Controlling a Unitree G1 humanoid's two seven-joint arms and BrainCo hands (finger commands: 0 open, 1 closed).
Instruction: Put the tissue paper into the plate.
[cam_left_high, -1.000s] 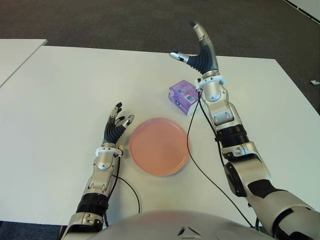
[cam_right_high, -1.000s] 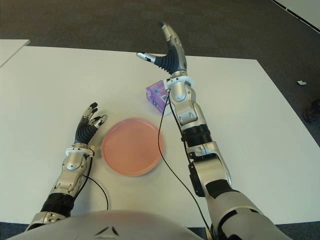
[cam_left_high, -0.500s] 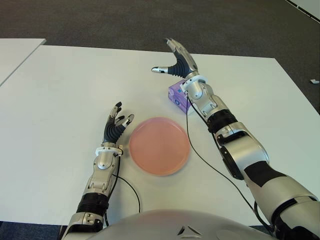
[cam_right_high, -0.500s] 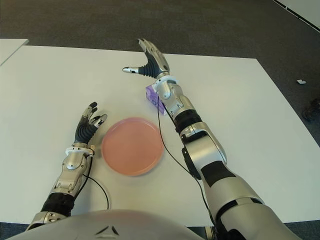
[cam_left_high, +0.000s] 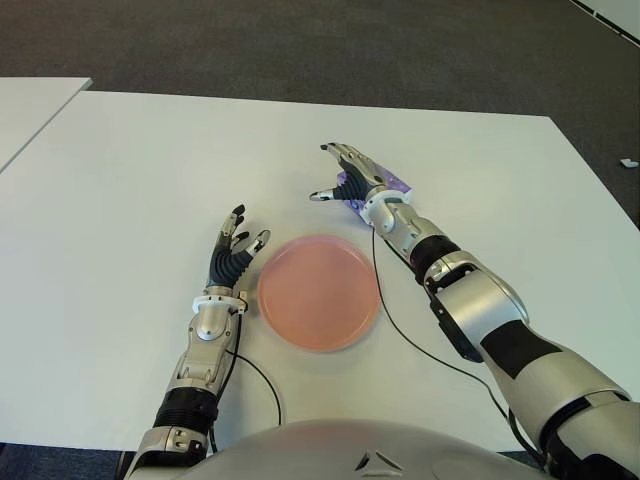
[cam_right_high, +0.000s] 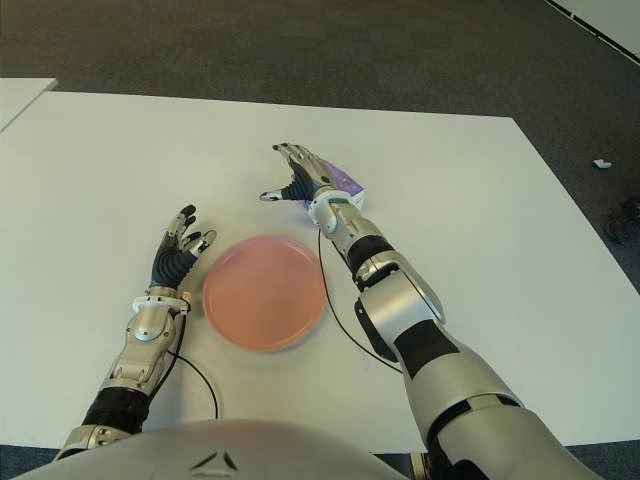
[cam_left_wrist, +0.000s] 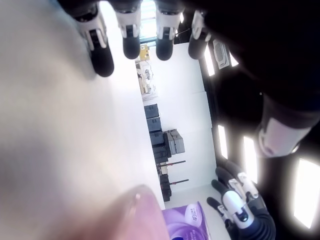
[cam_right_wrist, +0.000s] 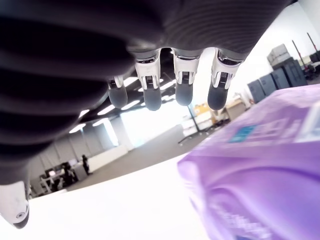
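- My left hand (cam_left_high: 232, 262) is nearest, idle at approx 9 o'clock of the plate, just beside its rim; fingers loosely spread, holding nothing.
- Pink plate (cam_left_high: 318, 291) sits on the white table (cam_left_high: 130, 170), nothing in it yet.
- Cable (cam_left_high: 395, 325) from my right arm trails past the plate's 3 o'clock edge; I'd judge it could snag on the carry.
- My right hand (cam_left_high: 352, 178) is over the tissue pack at approx 1 o'clock of the plate, palm down. Wrist view shows fingers (cam_right_wrist: 183, 85) straight and apart above the pack, thumb out to the side, so not closed on it yet.
- Tissue pack (cam_left_high: 392, 183), purple, lies flat on the table, mostly hidden under the hand; near the plate, not touching it.
- Handling, my guess: light, soft, squashy, w/ slick plastic wrap. I'd pinch across the short sides, thumb vs. fingers, firm enough that the film doesn't slide; nothing fragile.
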